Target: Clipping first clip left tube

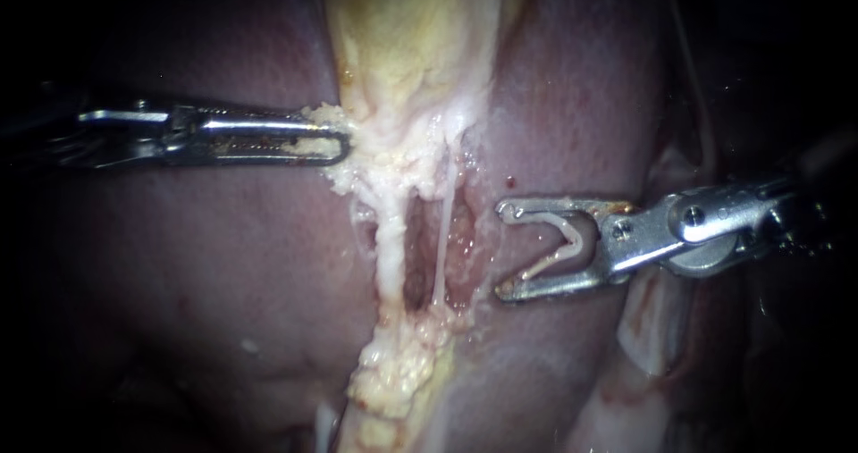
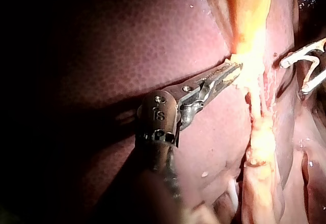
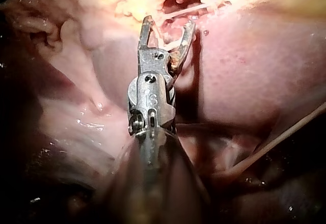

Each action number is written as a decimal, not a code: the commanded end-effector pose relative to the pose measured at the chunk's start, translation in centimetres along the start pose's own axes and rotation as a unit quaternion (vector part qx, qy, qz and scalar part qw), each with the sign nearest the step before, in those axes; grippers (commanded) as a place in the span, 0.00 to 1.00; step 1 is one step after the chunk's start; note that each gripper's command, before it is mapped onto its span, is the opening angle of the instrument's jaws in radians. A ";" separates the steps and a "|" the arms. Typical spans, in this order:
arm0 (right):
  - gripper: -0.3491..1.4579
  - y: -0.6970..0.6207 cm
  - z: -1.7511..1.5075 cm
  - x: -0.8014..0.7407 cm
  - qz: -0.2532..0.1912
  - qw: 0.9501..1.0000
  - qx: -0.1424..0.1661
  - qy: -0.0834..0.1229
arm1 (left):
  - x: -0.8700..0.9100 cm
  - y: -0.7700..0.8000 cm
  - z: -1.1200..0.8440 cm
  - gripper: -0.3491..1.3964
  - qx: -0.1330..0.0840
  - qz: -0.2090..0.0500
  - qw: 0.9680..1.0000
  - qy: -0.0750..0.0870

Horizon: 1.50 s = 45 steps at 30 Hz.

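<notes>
The pale yellow gallbladder [image 1: 411, 51] hangs down the middle over the dark red liver [image 1: 223, 265]. Below it run two tubes: the thick, fatty left tube [image 1: 389, 247] and the thin white right tube [image 1: 441, 239], with a dark gap between them. My left instrument [image 1: 342, 140] reaches in from the left, its jaws shut on the fatty tissue at the gallbladder's lower edge [image 2: 239, 74]. My right instrument [image 1: 502, 250] is open just right of both tubes, touching neither. A white V-shaped clip [image 1: 561, 243] sits between its jaws, and it shows again as the clip [image 3: 173, 46] in the right wrist view.
Lumpy yellow fat [image 1: 393, 381] lies where the tubes meet below. Wet pale tissue folds [image 1: 652, 328] sit under my right instrument's shaft. A thin pale strand [image 3: 275, 142] crosses beside that shaft in the right wrist view.
</notes>
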 end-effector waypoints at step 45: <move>0.47 -0.05 1.05 -0.37 0.113 0.987 0.102 0.055 | 0.42 0.41 -0.70 0.00 -0.004 -0.011 1.000 0.017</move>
